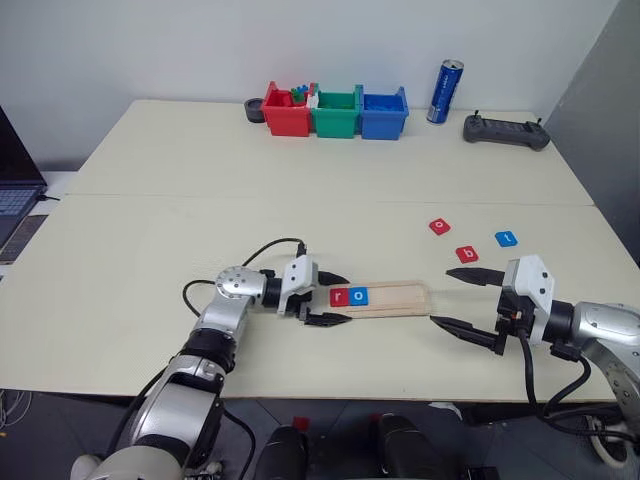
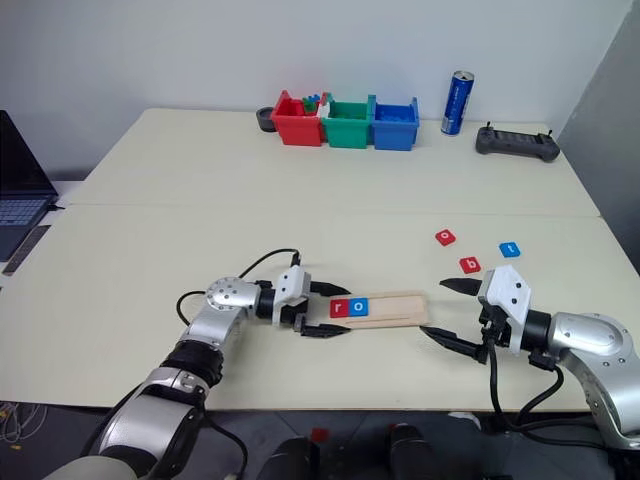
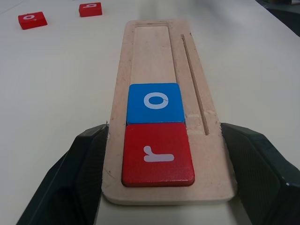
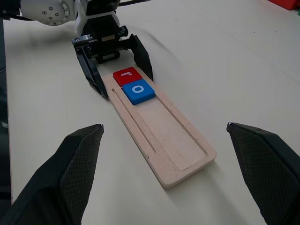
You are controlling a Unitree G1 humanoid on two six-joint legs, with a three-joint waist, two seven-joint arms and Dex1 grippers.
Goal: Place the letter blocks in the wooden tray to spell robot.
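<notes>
Two tiles in: red r tile (image 1: 339, 296), blue o tile (image 1: 360, 296) | my left gripper (image 1: 326, 299) clamps wooden tray (image 1: 400, 297) end | b tile (image 1: 467, 254) nearest my right gripper (image 1: 462, 298), empty, spread wide, just beyond it

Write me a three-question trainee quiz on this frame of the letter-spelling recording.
1. True or false: the wooden tray already holds three letter blocks.
2. Which letters lie in the wooden tray? A) r and o B) b and t C) o and b
3. What is the left end effector closed on?

Key
1. False: it holds two, the red r and the blue o.
2. A. The red o, red b and blue t lie loose on the table.
3. The wooden tray, at the end by the red r, one finger on each long edge. The right end effector is open and empty.
</notes>
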